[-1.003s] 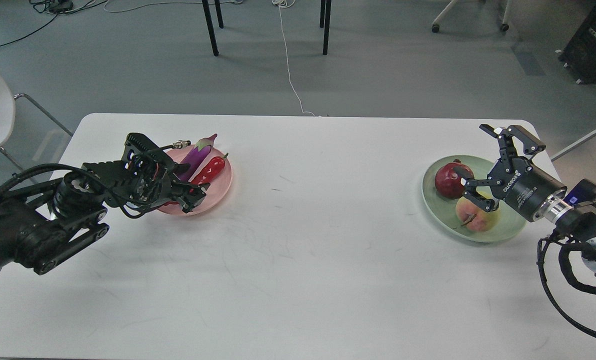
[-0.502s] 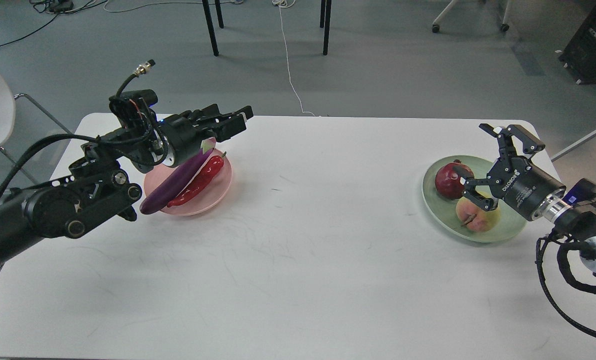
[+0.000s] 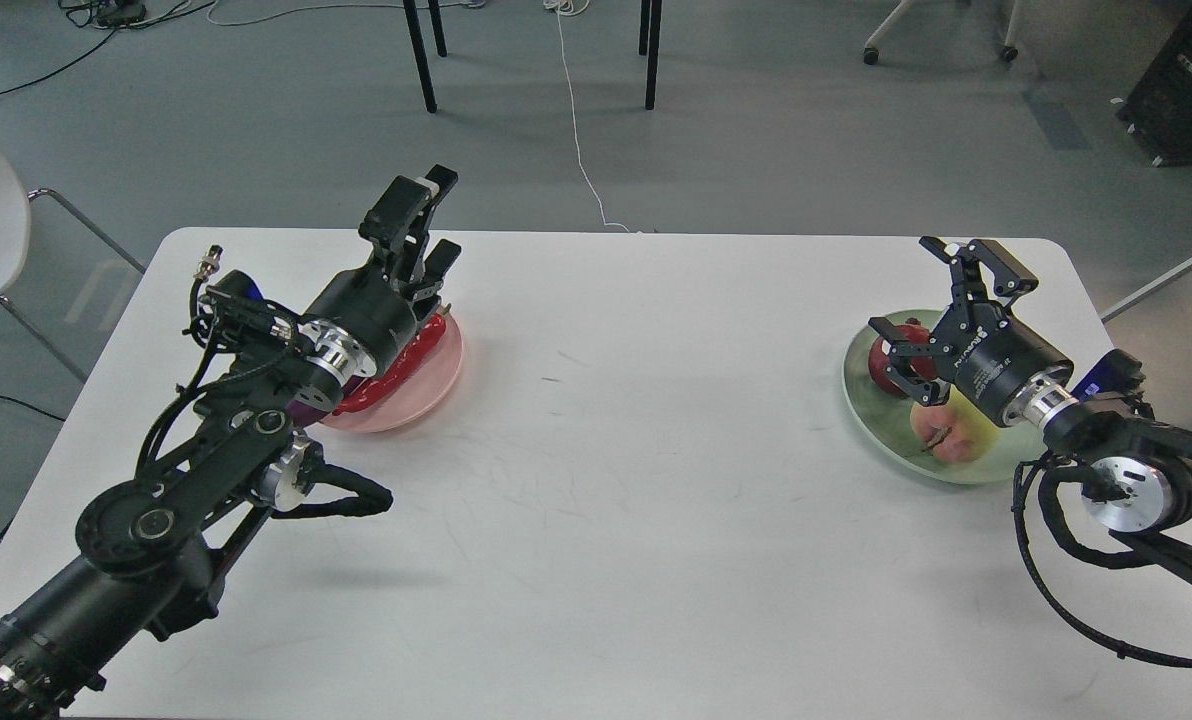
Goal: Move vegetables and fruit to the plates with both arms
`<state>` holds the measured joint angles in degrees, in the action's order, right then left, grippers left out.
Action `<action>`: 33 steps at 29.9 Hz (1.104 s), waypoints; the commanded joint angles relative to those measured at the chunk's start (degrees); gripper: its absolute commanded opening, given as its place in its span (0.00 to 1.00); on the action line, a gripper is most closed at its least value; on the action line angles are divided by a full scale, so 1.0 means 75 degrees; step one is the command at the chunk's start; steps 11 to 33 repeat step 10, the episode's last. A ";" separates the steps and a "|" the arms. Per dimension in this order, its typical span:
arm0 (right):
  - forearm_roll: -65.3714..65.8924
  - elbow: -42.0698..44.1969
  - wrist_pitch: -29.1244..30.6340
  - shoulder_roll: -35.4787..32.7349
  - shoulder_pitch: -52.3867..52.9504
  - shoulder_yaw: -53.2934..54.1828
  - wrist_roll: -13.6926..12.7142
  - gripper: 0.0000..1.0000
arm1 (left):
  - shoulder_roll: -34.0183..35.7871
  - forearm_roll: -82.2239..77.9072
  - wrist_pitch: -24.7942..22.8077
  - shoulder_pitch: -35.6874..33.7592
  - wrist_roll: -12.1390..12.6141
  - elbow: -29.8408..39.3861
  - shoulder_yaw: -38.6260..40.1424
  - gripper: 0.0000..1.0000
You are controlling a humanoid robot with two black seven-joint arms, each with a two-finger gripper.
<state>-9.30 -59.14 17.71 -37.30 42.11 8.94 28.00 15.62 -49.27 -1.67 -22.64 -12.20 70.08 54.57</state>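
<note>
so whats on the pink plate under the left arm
A red chili lies on the pink plate, and a sliver of purple eggplant shows beside it. The left arm's wrist covers most of the eggplant and the plate's left side.

I count two plates on the bench [image 3: 596, 560]: one pink [image 3: 426, 392], one green [image 3: 881, 425]. On the pink plate I see one chili [image 3: 396, 366] and one eggplant [image 3: 306, 409], mostly hidden behind my left arm. On the green plate I count two fruit: one pomegranate [image 3: 901, 368] and one peach [image 3: 946, 435]. That makes four pieces of produce. I have two arms over the bench, each ending in one pincer: the left pincer [image 3: 426, 225] and the right pincer [image 3: 941, 295].
</note>
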 commanded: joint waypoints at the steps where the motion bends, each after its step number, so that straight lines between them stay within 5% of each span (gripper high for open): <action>1: -0.0003 -0.0002 0.0017 -0.0007 0.0010 0.0050 0.0000 0.98 | -0.0114 0.0405 -0.0819 0.0569 0.0231 -0.0051 0.0738 0.99; 33: -0.0003 -0.0060 0.0123 -0.0007 -0.0084 0.0636 0.0000 0.98 | -0.0126 0.0440 -0.1031 0.0722 0.0267 -0.0051 0.0950 0.99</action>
